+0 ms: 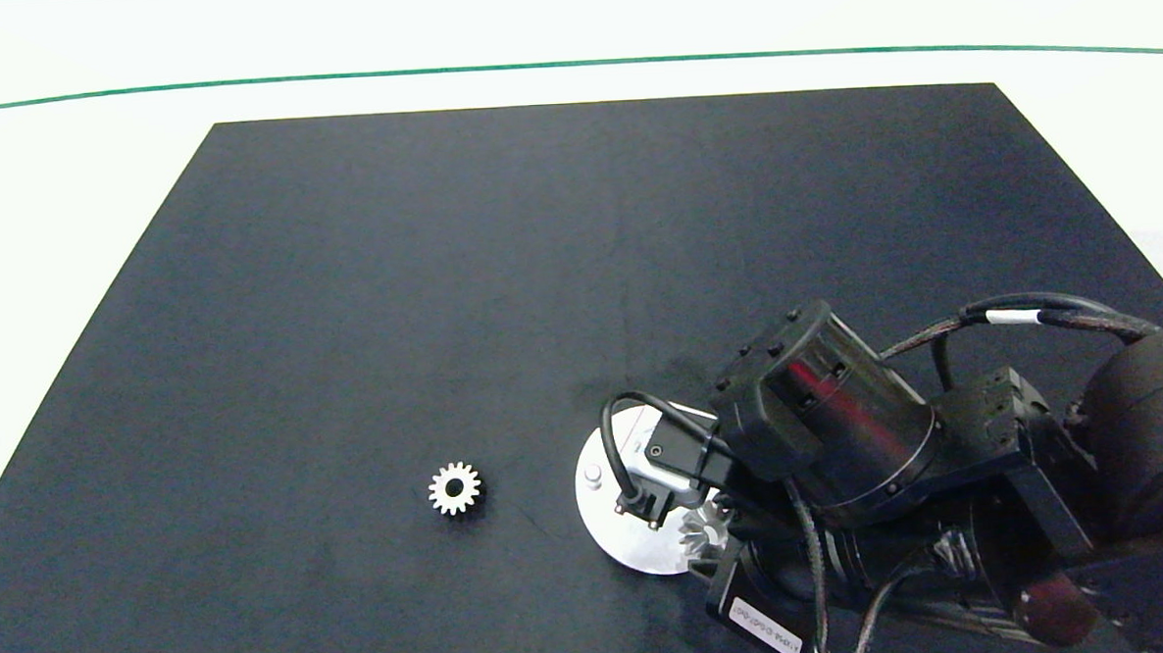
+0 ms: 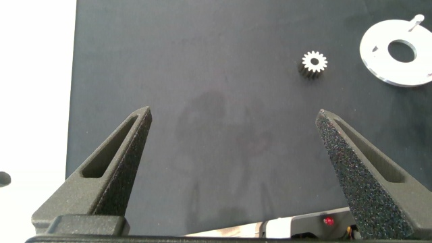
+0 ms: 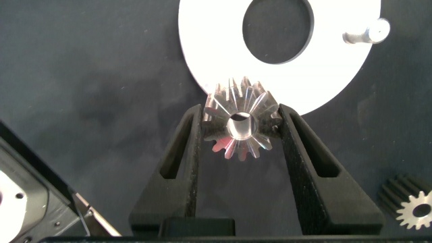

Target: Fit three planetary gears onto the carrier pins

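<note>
Between right pincer (image 3: 240,128) fingers, gear (image 3: 239,125), over disc (image 3: 202,40)

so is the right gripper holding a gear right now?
Yes: the right gripper has both fingers closed against a planetary gear at the edge of the white disc.

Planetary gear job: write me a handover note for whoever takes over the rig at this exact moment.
Right gripper: shut on a planetary gear, held over the near edge of the white carrier disc.
Left gripper: open, idle, off to the left over bare mat.
Second gear lies flat on the mat left of the disc. A further gear shows at the edge of the right wrist view.
Two bare carrier pins are visible; the other is hidden.
No gear seen on a pin; all three appear still to fit.
</note>
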Robot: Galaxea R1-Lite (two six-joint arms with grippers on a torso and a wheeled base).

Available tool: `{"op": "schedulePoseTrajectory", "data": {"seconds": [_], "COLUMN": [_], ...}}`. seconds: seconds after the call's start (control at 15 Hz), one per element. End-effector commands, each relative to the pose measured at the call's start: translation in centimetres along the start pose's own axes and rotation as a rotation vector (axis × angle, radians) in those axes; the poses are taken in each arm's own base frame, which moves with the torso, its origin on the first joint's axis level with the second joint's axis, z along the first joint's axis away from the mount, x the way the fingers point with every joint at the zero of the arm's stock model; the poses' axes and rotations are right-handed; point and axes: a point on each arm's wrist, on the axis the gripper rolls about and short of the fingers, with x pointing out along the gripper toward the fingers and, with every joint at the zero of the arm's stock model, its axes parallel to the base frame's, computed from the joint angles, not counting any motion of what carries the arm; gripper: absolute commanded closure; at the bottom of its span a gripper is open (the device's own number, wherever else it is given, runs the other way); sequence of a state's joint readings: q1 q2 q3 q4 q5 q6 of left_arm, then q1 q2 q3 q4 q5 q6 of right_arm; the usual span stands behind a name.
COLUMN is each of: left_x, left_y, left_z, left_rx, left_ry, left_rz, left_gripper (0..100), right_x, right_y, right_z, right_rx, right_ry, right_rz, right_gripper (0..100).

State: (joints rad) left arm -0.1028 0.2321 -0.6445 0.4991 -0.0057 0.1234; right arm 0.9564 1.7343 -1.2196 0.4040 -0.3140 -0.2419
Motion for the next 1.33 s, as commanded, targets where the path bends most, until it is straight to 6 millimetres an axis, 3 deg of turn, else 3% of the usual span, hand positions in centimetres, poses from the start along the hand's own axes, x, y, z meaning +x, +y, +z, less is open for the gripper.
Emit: {"op": "schedulePoseTrajectory", "data": {"seconds": [0.07, 1.33], "left_x": [0.0, -0.3], "left_y": [0.0, 0.0], "left_z": [0.0, 0.3], "left_rx": [0.001, 0.004], "left_ry": [0.001, -0.015], "left_rz": [0.0, -0.003], "left_gripper": [0, 0], "right_x": [0.3, 1.2], "right_y": [0.0, 0.2], "right_z": [0.0, 0.1], "right_rx": [-0.003, 0.0], "right_ry": [0.011, 0.023], "right_rz": [-0.004, -0.005], "right_gripper": [81, 81]}}
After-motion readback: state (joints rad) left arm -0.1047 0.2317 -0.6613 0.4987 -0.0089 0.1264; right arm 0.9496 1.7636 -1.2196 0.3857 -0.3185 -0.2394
